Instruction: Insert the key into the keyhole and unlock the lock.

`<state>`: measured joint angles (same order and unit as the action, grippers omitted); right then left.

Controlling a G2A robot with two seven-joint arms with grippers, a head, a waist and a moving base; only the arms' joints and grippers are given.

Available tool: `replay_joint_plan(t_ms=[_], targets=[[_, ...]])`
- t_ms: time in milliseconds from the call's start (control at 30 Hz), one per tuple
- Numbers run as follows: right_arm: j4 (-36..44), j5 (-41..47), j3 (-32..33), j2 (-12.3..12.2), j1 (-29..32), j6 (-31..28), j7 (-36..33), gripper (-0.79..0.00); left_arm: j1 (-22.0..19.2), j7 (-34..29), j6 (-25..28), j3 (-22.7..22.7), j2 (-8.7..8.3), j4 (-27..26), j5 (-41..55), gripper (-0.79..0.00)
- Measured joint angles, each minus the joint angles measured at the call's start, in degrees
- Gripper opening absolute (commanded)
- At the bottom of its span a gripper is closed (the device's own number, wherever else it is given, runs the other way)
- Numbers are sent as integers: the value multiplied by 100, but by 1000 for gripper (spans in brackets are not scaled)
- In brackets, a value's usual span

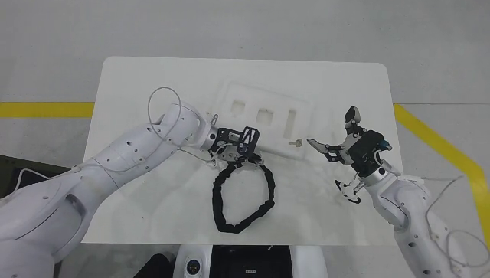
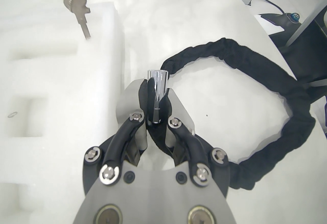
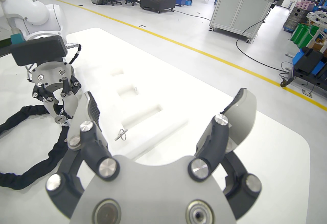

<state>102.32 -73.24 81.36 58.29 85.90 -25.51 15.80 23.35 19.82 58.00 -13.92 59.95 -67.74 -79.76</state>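
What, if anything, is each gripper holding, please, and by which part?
The left gripper clamps the chain lock by its silver cylinder; the right gripper is open, holding nothing.

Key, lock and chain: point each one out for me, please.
key (image 2: 76,4): left wrist view, on its head.
lock (image 2: 159,89): left wrist view, on the shiny metal barrel.
chain (image 2: 301,112): left wrist view, on its black cloth sleeve.

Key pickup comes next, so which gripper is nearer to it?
Left. The right gripper, open, is high above the key on the foam tray; the left gripper is nearer, shut on the lock.
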Motion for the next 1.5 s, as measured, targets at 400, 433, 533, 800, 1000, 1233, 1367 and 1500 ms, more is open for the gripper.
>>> replay_joint_plan(t_ms=[400, 433, 533, 800, 1000, 1233, 1367, 1500], targets=[[0, 0, 0, 0, 0, 0, 0, 0, 448, 441, -52, -750, -598, -632, -83, -785], [0, 0, 0, 0, 0, 0, 0, 0, 502, 458, -83, -830, -650, -688, -96, -785], [0, 0, 0, 0, 0, 0, 0, 0, 686, 484, -168, -1080, -808, -874, -131, -785], [0, 0, 0, 0, 0, 0, 0, 0, 1097, 382, -106, -1655, -1134, -1321, -235, -785], [14, 26, -2, 3, 3, 10, -32, 0, 1353, 331, 0, -2084, -1346, -1558, -343, -785], [465, 1108, 118, 20, -29, 86, -1481, 0, 1585, 245, 0, -2377, -1500, -1767, -472, -785], [771, 2223, 224, 22, -116, 279, -2763, 0, 1656, 176, 0, -2449, -1537, -1846, -520, -785], [962, 3238, 314, -21, -326, 529, -4480, 0, 1688, 119, 0, -2477, -1544, -1891, -571, -785]])
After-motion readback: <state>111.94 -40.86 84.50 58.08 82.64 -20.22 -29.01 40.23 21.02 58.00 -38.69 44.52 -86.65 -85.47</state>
